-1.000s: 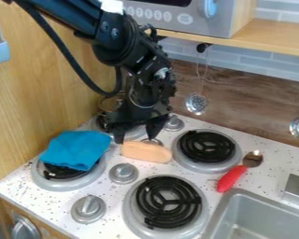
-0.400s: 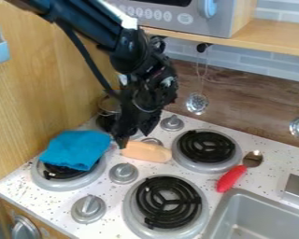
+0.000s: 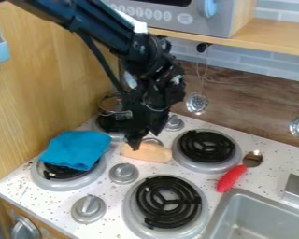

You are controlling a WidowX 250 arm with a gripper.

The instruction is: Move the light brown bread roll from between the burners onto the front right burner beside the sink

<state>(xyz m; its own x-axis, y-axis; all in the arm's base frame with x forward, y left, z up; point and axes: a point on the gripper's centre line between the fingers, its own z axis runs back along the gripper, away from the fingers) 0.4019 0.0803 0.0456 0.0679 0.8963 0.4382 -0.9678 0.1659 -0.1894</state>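
Camera view: what keeps the block [image 3: 146, 152] where it is?

The counter [image 3: 280, 154], it seems; the block lies on its long side amid the burners, just left of the right rear burner [image 3: 207, 147]; nothing visible clamps it.

And the cloth [image 3: 76, 150]?

Draped over the left front burner [image 3: 52, 184], which likely bears its weight; some black coil shows under its lower edge; the spoon [image 3: 232, 178] lies aslant near the sink [image 3: 237, 193], its red handle towards it, while the ladle [image 3: 197, 103] hangs from a hook [image 3: 203, 47] on the back wall, clear of the counter.

How does the arm [image 3: 108, 25] stand?

It comes in from the upper left, then bends down at the wrist; the gripper [image 3: 145, 138] points downward, its lowest tip at the block's left part; whether they touch, I cannot tell.

Its jaws?

Spread or pressed together, I cannot tell; the block isn't visibly pinched.
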